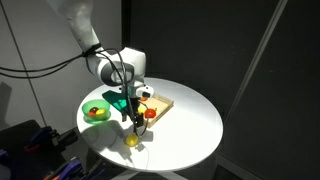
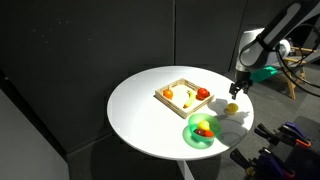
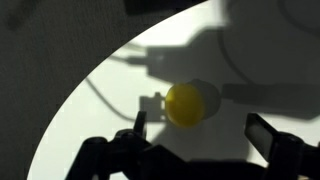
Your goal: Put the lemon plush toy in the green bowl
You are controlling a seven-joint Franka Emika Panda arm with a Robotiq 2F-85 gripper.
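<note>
The lemon plush toy [image 1: 132,141] is a small pale yellow ball lying on the white round table [image 1: 190,125] near its edge. It also shows in the other exterior view [image 2: 232,108] and in the wrist view [image 3: 185,104]. The green bowl [image 1: 97,111] [image 2: 201,131] stands on the table and holds a yellow and a red toy. My gripper [image 1: 135,122] [image 2: 238,92] hangs just above the lemon, open and empty. In the wrist view its fingers [image 3: 200,130] stand apart, with the lemon just ahead of the gap.
A square light wooden tray [image 1: 160,104] [image 2: 184,97] with several round toys sits mid-table. The table edge lies close to the lemon. Cables and dark gear [image 2: 290,140] stand beside the table.
</note>
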